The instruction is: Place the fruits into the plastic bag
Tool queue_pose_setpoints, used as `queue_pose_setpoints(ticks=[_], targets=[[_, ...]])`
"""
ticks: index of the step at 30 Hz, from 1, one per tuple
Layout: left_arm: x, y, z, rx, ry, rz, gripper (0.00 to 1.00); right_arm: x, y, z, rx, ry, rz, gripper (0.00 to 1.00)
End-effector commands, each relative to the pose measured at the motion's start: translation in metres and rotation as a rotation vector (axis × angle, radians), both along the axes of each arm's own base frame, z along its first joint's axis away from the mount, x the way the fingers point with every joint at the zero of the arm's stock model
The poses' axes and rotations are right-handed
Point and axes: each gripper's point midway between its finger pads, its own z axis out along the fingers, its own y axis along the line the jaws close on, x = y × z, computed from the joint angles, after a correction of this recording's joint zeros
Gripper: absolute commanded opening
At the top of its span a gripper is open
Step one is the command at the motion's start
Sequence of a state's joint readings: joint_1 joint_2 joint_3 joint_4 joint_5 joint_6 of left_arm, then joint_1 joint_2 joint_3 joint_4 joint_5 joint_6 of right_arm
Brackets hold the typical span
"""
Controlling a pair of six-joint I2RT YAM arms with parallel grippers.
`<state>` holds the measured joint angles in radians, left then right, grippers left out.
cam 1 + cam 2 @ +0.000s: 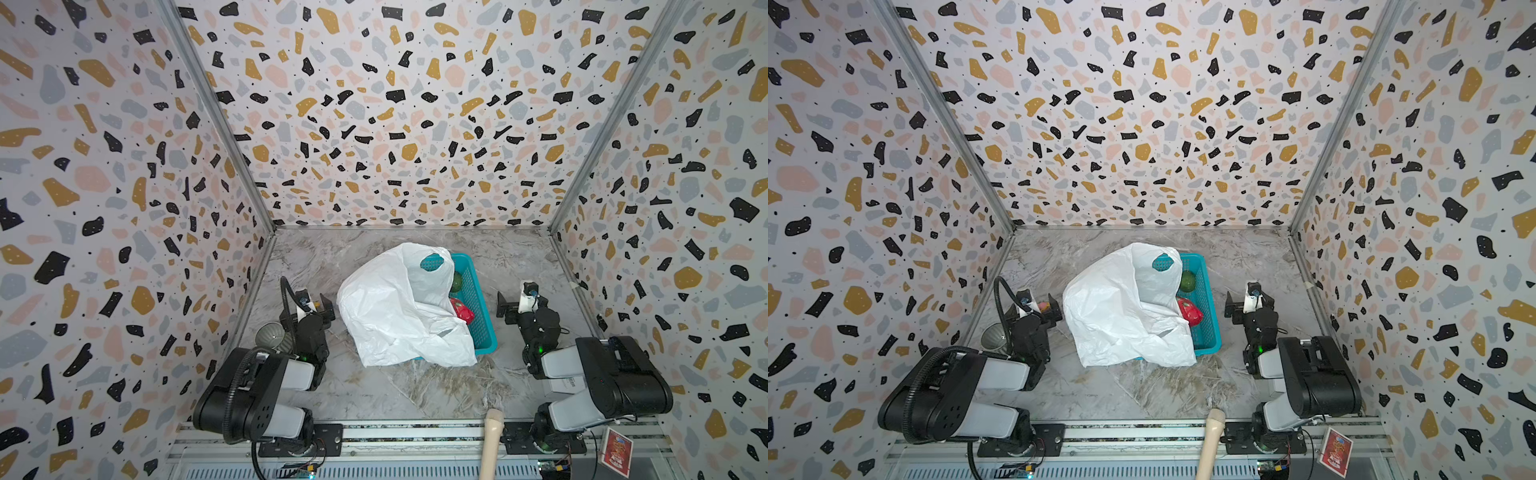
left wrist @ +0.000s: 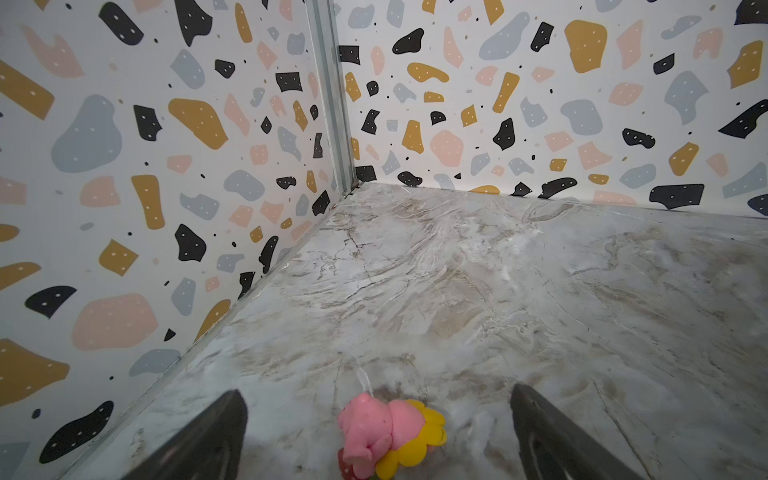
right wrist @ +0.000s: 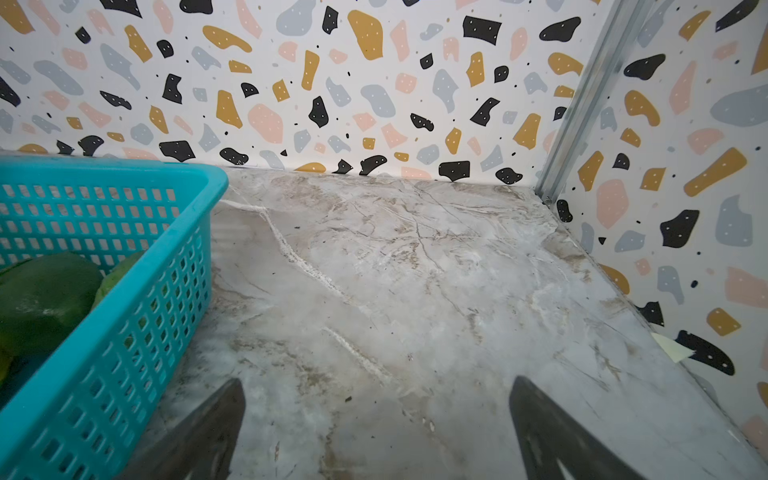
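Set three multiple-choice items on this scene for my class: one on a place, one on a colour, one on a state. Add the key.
1. Where does the plastic bag lie?
A. Draped over the basket
B. Hung on the back wall
C. Rolled up on the front rail

2. What colour is the basket?
A. Red
B. Yellow
C. Teal

3. How is the right hand?
A. Shut on a fruit
B. Open, holding nothing
C. Shut on the bag

Key:
1 A: white plastic covers most of the basket in both top views.
2 C: its mesh walls are teal.
3 B: its fingers stand wide apart over bare table.
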<state>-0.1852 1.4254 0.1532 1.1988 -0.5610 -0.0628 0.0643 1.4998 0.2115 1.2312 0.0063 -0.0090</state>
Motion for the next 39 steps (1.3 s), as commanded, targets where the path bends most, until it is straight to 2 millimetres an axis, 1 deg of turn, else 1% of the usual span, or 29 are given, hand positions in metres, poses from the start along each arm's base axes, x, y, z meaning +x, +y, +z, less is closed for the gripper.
queue_pose_setpoints(ticks=[1,31,34,38,39], targets=[[0.0005,0.0014,0.0145,-0.002,-0.059,0.008,1.00,0.0013,0.0005,0.0040,-0.005,-0.013,0.007,0.99],[0.0026,0.0009,0.0132,-0.001,-0.052,0.005,1.00,0.0008,0.0005,0.0050,-0.002,-0.015,0.009,0.99],[0.0029,0.0007,0.0125,-0.001,-0.048,0.004,1.00,0.0004,-0.0020,0.0052,0.017,-0.017,0.019,0.99],[0.0021,0.0002,0.0139,-0.004,-0.051,0.000,0.99,0.0007,-0.0009,0.0045,0.013,-0.012,0.021,0.99],[0.0022,-0.0007,0.0168,-0.011,-0.062,-0.005,0.99,0.0007,-0.0004,0.0048,0.007,-0.013,0.017,0.99]])
